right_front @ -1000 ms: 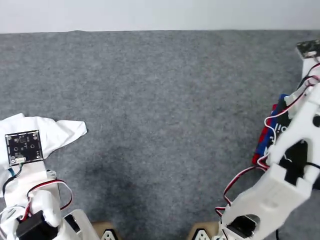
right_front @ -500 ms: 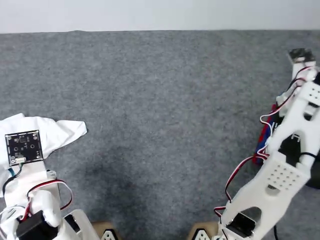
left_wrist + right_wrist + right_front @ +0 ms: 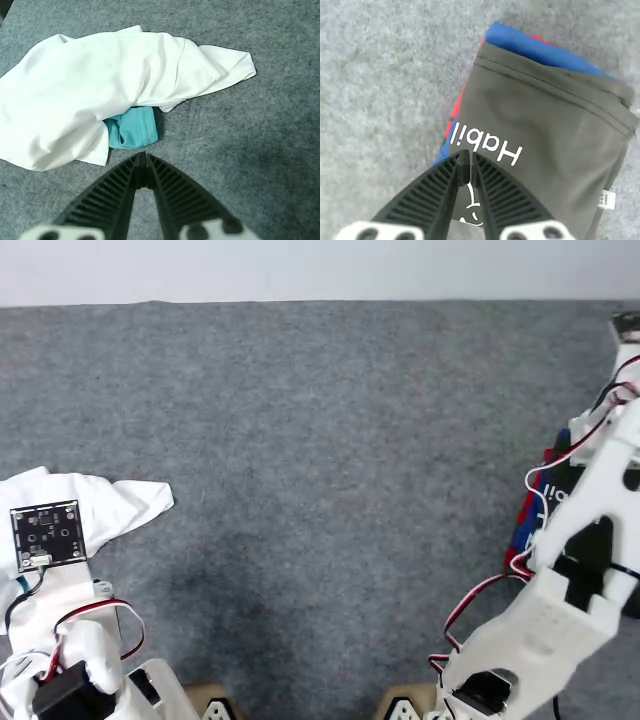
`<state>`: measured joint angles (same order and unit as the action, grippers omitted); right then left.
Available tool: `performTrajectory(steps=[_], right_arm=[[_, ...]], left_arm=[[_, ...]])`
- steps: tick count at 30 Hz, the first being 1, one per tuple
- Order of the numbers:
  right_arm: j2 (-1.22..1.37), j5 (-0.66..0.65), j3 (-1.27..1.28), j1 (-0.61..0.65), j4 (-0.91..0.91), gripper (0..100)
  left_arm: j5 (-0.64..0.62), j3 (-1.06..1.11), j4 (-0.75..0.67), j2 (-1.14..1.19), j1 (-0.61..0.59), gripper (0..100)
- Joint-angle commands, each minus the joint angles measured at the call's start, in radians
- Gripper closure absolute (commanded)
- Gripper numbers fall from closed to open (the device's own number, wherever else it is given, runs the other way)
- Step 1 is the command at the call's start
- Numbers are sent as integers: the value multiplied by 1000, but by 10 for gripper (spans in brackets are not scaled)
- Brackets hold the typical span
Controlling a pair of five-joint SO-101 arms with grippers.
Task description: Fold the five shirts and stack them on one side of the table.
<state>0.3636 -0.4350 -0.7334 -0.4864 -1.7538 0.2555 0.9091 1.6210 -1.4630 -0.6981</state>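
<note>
Shirts lie in two places on the grey table cover. At the left edge, on the near half, a crumpled white shirt spreads out unfolded, one sleeve reaching toward the middle of the table. The left wrist view shows a teal shirt under it, a small bunched part poking out from beneath the white hem. The left arm stands at the near left corner, its wrist over the white shirt. The left gripper has its black ribbed jaws pressed together, tips meeting, with no cloth between them. The tips sit just short of the teal piece, and they are well above the cover.

At the right edge, about midway between near and far, sits a stack of folded shirts, its side showing red and blue. A dark grey shirt with white lettering lies on top, folded flat. Beneath it a blue shirt shows along one end, and a red shirt shows as a thin strip at the side. The right arm leans from the near edge out over the stack. The right gripper hovers above the dark grey shirt at its lettered edge, jaws shut tight on nothing
</note>
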Motion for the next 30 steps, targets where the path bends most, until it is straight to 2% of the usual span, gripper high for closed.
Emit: performTrajectory(steps=[1, 3, 7, 9, 14, 19, 24, 30], right_arm=[[-130, 25, 60, 12, -44, 990], [-206, 25, 152, 15, -44, 990], [-372, 25, 350, 25, -42, 989], [-456, 26, 451, 28, -42, 989], [-641, 26, 672, 28, -42, 989], [-763, 26, 832, 28, -41, 989], [-839, 28, 964, 28, -41, 989], [-895, 28, 1002, 27, -41, 989]], left_arm=[[11, -2, -28, 3, 0, 992], [48, -1, -41, 5, -2, 992], [198, 15, -84, 15, -6, 992], [249, 36, -141, 66, -51, 991], [368, 13, -338, 328, -201, 947], [523, -142, -359, 585, -244, 883], [655, -288, -416, 798, -244, 869], [829, -400, -462, 1033, -278, 833]])
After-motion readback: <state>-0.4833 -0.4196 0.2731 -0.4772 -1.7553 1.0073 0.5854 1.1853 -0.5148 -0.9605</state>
